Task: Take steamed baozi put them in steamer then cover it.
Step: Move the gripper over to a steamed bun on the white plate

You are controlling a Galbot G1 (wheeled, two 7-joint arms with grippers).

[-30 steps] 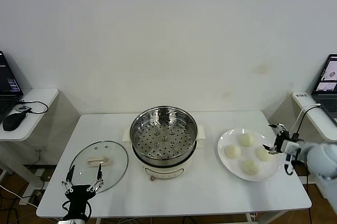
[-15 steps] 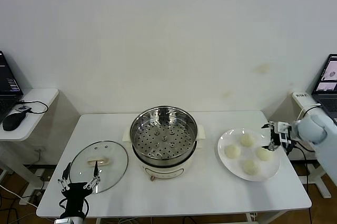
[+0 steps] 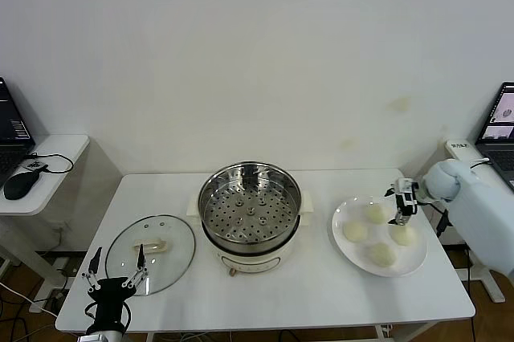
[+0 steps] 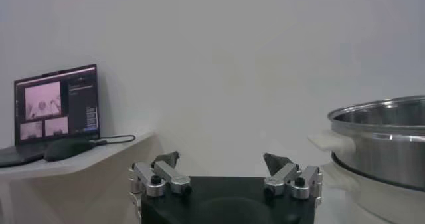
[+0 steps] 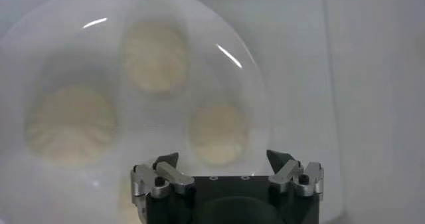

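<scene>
- My right gripper (image 3: 401, 204) hangs spread and empty above the plate's (image 3: 345, 244) far right part; four buns (image 3: 354, 230) lie below, the nearest just beneath.
- The steamer (image 3: 250, 212) stands left of the plate.
- My left gripper (image 3: 114, 271), spread, idles near the lid (image 3: 151, 252).

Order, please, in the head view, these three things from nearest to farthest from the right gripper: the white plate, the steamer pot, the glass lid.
Measured from the right gripper, open above the buns:
1. White plate, directly beneath it, on the table's right side.
2. Steamer pot, at the table's centre.
3. Glass lid, on the table's left side, near the left gripper.
</scene>
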